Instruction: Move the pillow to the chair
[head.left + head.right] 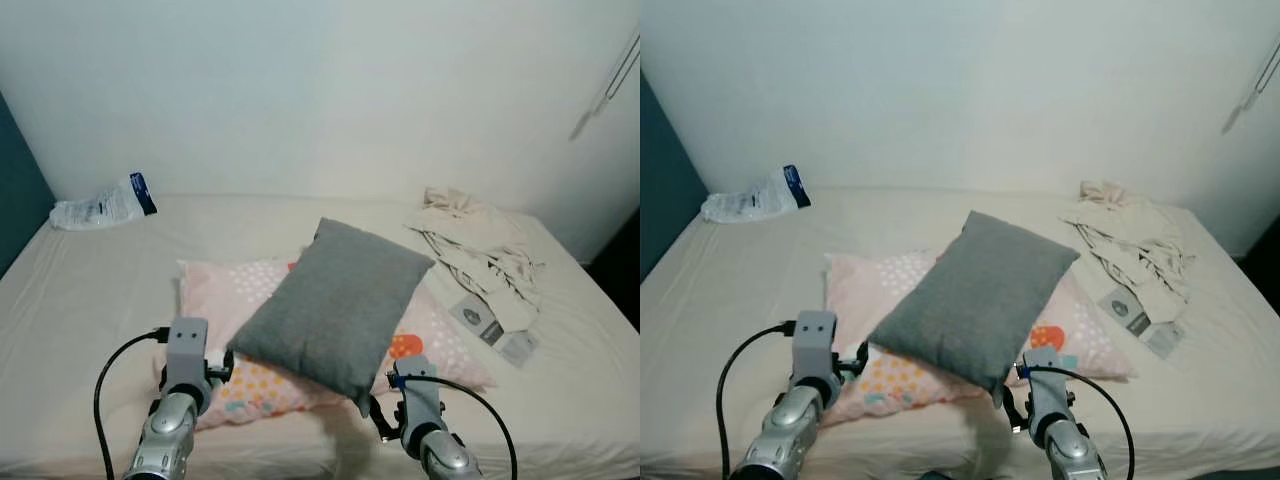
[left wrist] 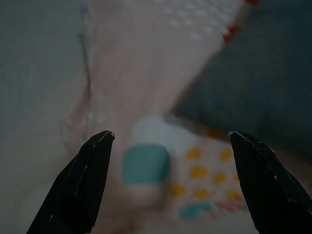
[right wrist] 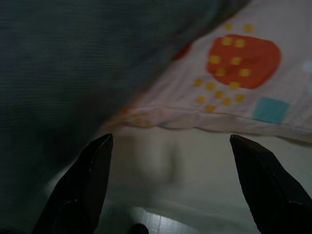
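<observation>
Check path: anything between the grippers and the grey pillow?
Nothing visible. The left gripper and right gripper are open at the near edge of the grey pillow, which lies on a pink pillow.

— How do the arms sit?

— Both silver forearms reach forward and up, side by side and well apart, a black cable looping off each wrist.

— And the left gripper?

— Its two black fingers are spread wide, with nothing between the tips.

— The right gripper?

— Just as wide (its fingers taper to blunt points), and nothing sits between the tips either.
</observation>
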{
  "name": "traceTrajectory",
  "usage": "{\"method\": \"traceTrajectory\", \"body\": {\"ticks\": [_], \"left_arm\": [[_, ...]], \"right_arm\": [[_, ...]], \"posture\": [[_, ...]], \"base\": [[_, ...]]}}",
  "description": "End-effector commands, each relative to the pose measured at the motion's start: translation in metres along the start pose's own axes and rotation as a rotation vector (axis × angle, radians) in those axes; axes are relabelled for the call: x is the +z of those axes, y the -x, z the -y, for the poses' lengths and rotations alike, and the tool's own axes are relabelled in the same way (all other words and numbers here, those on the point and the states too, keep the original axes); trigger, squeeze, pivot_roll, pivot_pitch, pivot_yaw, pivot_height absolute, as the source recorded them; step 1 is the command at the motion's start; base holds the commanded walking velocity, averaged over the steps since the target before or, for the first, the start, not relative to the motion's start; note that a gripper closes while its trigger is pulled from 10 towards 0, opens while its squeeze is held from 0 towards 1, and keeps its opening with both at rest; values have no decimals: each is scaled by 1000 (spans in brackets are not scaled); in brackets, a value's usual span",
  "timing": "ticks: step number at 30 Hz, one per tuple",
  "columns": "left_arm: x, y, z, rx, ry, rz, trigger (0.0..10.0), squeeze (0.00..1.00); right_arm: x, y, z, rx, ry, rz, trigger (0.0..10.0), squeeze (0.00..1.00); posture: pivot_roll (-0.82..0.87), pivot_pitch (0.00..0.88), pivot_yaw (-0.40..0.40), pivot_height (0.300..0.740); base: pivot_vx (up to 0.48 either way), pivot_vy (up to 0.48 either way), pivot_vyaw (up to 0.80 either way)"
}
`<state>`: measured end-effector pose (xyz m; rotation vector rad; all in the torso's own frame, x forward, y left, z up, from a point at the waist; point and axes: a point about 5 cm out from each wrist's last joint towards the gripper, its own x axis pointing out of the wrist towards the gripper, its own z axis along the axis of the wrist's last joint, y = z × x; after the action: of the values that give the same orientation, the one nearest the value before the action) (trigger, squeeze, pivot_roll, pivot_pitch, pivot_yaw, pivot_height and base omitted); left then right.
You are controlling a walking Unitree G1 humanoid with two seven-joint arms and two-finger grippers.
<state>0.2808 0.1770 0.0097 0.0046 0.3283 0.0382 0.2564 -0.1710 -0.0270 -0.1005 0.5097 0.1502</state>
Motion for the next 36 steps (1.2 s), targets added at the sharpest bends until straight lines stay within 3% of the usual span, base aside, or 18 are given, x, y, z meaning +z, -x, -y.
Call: {"method": "traceTrajectory", "body": {"ticks": [1, 3, 4, 8, 14, 17, 19, 22, 26, 36], "left_arm": [[-2, 0, 2, -3, -3, -11, 10000, 0], [-1, 0, 2, -4, 0, -9, 10000, 0], [3, -1, -1, 3, 25, 8, 10000, 0], [8, -2, -3, 2, 64, 18, 10000, 0], [14, -3, -2, -53, 199, 22, 10000, 0], [19, 1, -3, -109, 193, 60, 10000, 0], [22, 2, -7, -91, 182, 82, 10000, 0], [23, 2, -8, -93, 159, 88, 10000, 0], [26, 4, -8, -126, 224, 87, 10000, 0], [27, 12, -11, -198, 215, 85, 10000, 0]], "right_arm": [[9, -2, 3, -8, -9, 44, 10000, 0], [12, -2, 3, -7, -6, 57, 10000, 0], [31, -4, 5, -23, 23, 167, 10000, 0], [49, -5, 12, -73, 17, 252, 10000, 0], [63, -7, 18, -88, 0, 302, 10000, 0], [73, -7, 18, -56, -28, 344, 10000, 0], [80, -5, 16, -27, -29, 393, 10000, 0], [81, -6, 13, -10, -15, 393, 10000, 0], [83, -6, 10, 0, 20, 401, 10000, 0], [85, -4, 9, 15, 23, 415, 10000, 0]], "posture": [[46, 58, -44, 740], [46, 58, -43, 740], [45, 58, -42, 740], [46, 60, -42, 740], [46, 62, -38, 740], [48, 66, -36, 740], [49, 66, -36, 725], [51, 66, -37, 710], [49, 67, -37, 690], [50, 68, -39, 650]], "base": [[0, 0, 0], [0, 0, 0], [0, 0, 0], [0, 0, 0], [0, 0, 0], [0, 0, 0], [0, 0, 0], [0, 0, 0], [0, 0, 0], [0, 0, 0]]}}
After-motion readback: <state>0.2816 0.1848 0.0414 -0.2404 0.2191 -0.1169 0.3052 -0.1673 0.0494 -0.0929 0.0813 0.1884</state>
